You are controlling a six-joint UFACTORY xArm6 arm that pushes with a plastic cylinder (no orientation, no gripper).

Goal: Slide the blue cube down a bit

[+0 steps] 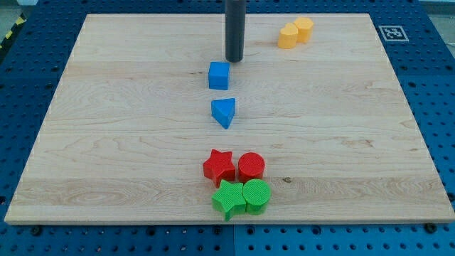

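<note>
The blue cube [219, 75] sits on the wooden board [106, 142] a little above the view's centre. My tip [234, 60] is at the end of the dark rod, just above the cube and slightly to its right, close to its top right corner; whether it touches cannot be told. A blue triangular block [223, 112] lies a short way below the cube.
A red star [219, 166] and a red cylinder [251, 166] sit near the view's bottom, with a green star [229, 199] and a green cylinder [257, 196] right below them. Two orange blocks [295, 33] touch at the view's top right.
</note>
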